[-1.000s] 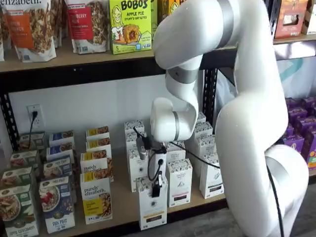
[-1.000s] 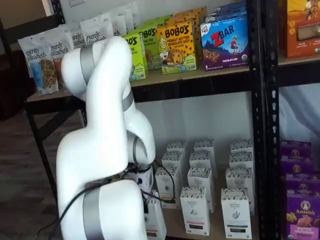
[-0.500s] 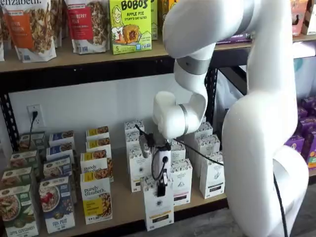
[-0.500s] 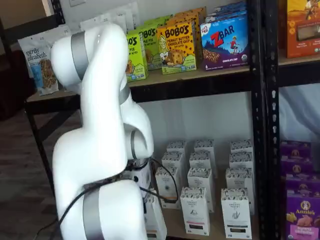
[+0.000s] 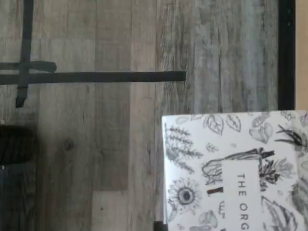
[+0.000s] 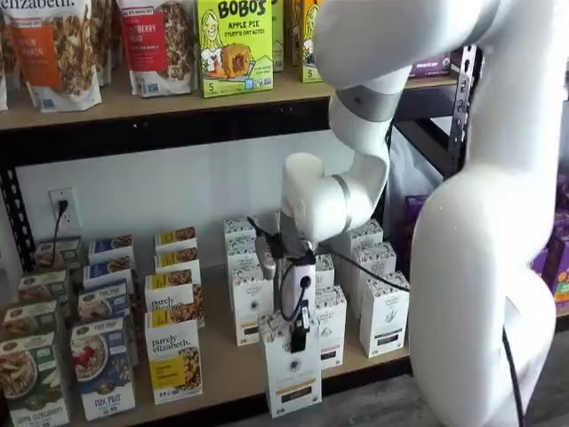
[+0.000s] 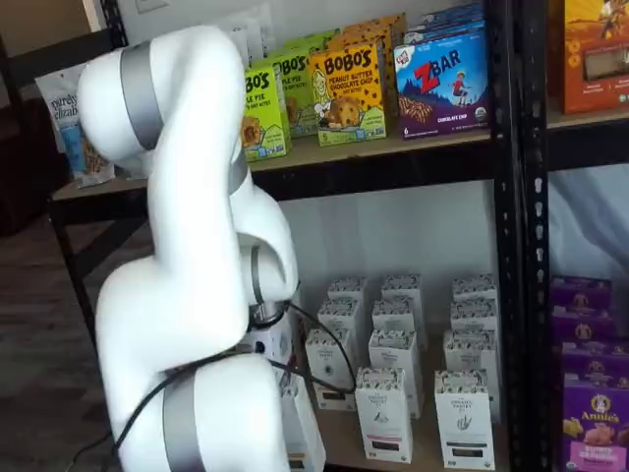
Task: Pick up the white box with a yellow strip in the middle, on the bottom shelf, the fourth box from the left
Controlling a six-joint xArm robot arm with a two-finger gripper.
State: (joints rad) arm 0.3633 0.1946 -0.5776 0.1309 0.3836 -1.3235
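The white box is a tall narrow carton with a dark round emblem and a black label. It hangs in front of the bottom shelf, past the black front rail. My gripper is shut on its speckled top, one black finger showing against the front face. In a shelf view the white arm hides most of the box and the gripper. The wrist view shows the box's plant-patterned top over grey wood floor, with the shelf's black rail beside it.
More white cartons stand in rows behind and to the right. "purely elizabeth" boxes and cereal boxes fill the shelf's left. Bobo's boxes sit on the upper shelf. Purple boxes stand beyond a black upright.
The arm has drawn the white box forward and to the right, off the row and out past the shelf's front rail. The gripper stays shut on it.
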